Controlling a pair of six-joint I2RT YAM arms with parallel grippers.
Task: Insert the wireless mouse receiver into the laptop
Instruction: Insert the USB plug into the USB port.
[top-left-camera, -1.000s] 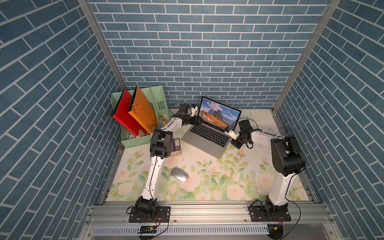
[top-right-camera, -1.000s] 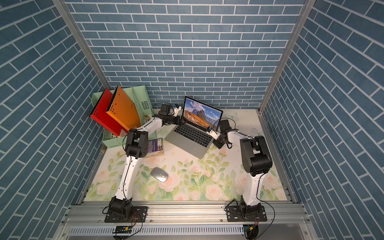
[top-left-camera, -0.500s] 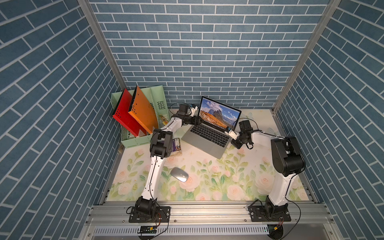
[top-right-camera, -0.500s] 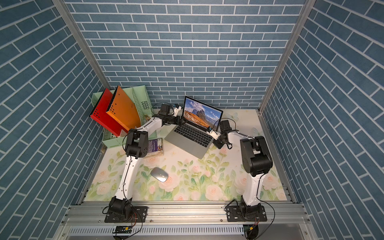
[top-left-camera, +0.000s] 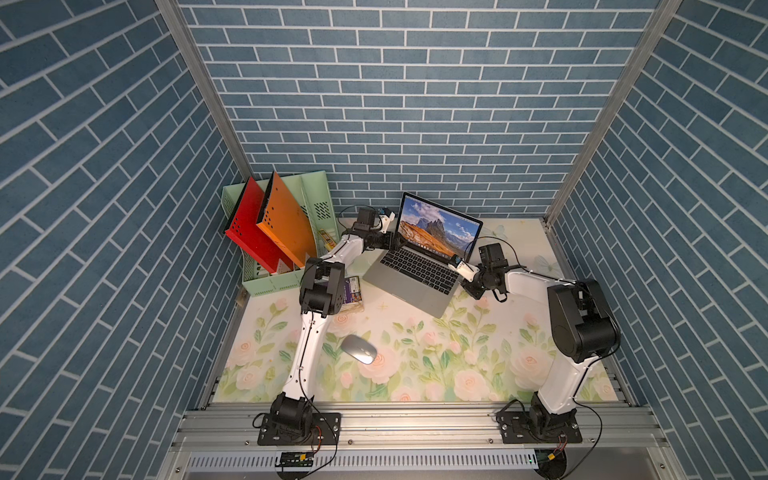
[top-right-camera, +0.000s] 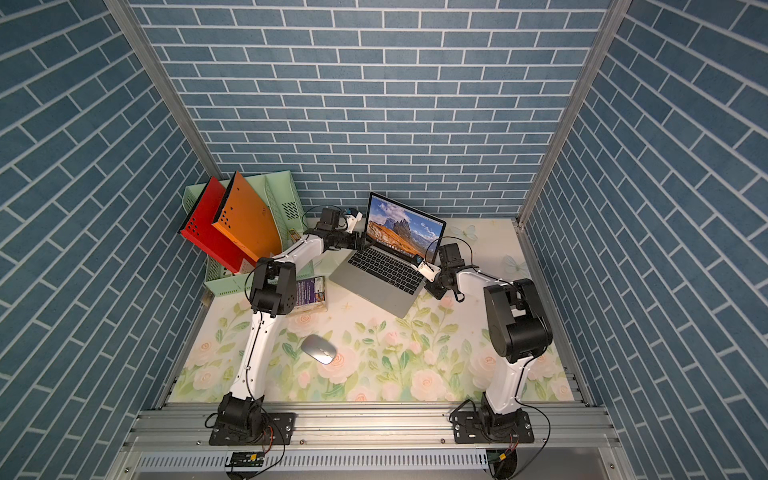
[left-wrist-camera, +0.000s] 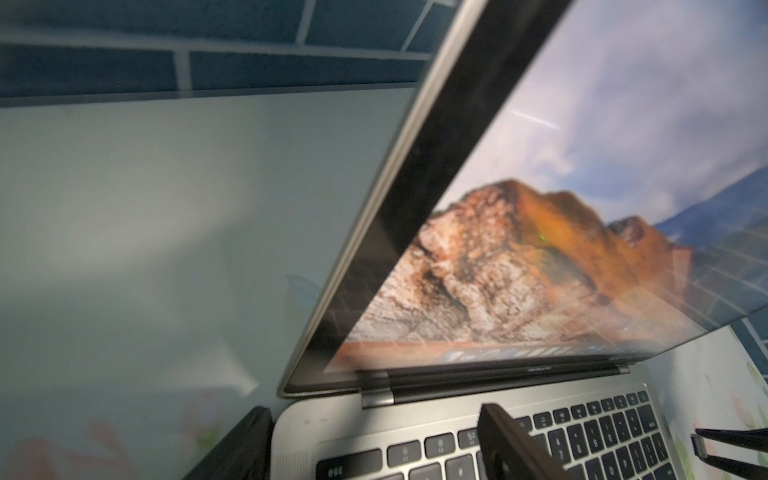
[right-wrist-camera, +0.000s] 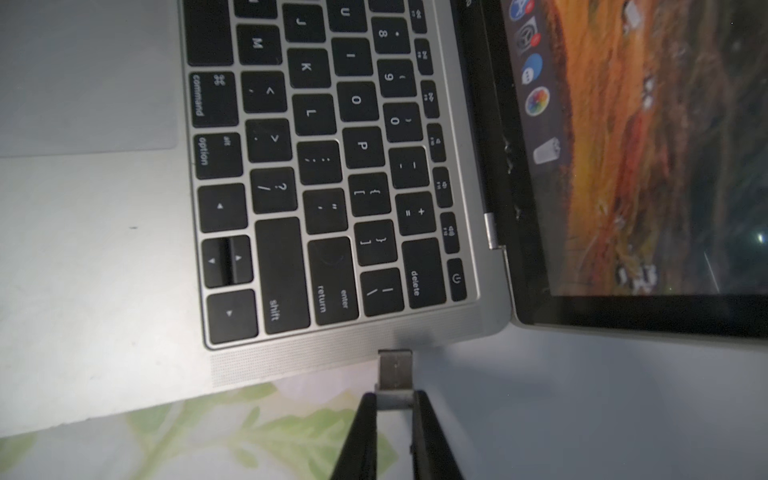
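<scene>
Silver-grey casing is shown in both top views. The laptop (top-left-camera: 415, 272) is set open and askew near the far edge of the flower-patterned bench (top-left-camera: 478, 345), and the wireless mouse (top-left-camera: 360, 349) is found well apart from it, nearer the front edge. The left gripper (top-left-camera: 392, 241) is placed at the laptop's rear left corner and the right gripper (top-left-camera: 464, 282) at its right edge. At this size neither claw's spread can be read, and the receiver cannot be made out.

From the left wrist, the left gripper (left-wrist-camera: 374, 415) is seen spread wide, with one finger off the laptop's left edge and one over the keys. Nothing is clamped. Both fingers are cut off by the frame, so contact cannot be told.

From the right wrist, the right gripper (right-wrist-camera: 395, 401) is seen narrowed onto the receiver (right-wrist-camera: 395, 368), whose metal plug is held at the laptop's right edge, beside the rear corner. The side face is hidden, so no port is visible, but the whole metal plug can be seen, so it is not entered yet.

If the plug is offset from the port or turned wrong way up, it is likely to be jammed against the casing. The laptop could then be shoved across the bench, or the small receiver twisted out of its narrow pinch.
</scene>
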